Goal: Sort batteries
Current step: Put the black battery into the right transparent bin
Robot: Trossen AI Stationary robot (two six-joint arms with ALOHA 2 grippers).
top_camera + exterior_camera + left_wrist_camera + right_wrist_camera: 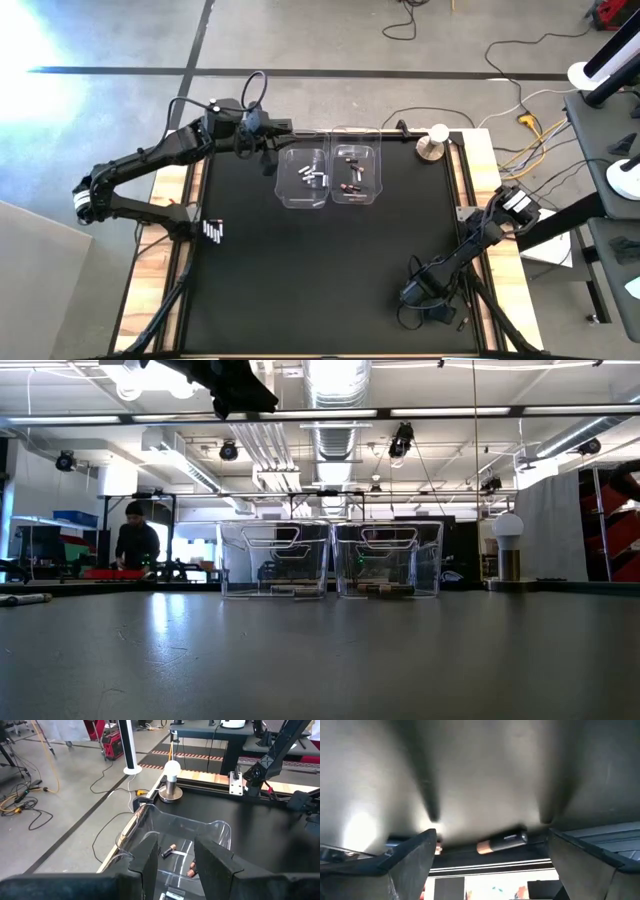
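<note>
Two clear bins stand side by side at the table's far middle. The left bin (pixel 305 178) holds silvery-white batteries (pixel 312 178). The right bin (pixel 357 172) holds dark batteries with reddish ends (pixel 170 851). My left gripper (pixel 176 851) hovers above the left bin's far-left corner (pixel 265 150), its fingers apart with nothing between them. Low at the table's near right, my right gripper (pixel 492 851) (pixel 415 293) stands open. Its fingers are on either side of a dark battery (pixel 502 841) that lies on its side on the black table, and they do not touch it.
Several silvery batteries (pixel 213 232) lie in a row near the table's left edge. A round silver-and-white knob object (pixel 432 143) stands at the far right corner. The black table top between the bins and the near edge is open room. A person (pixel 135 542) stands far behind the table.
</note>
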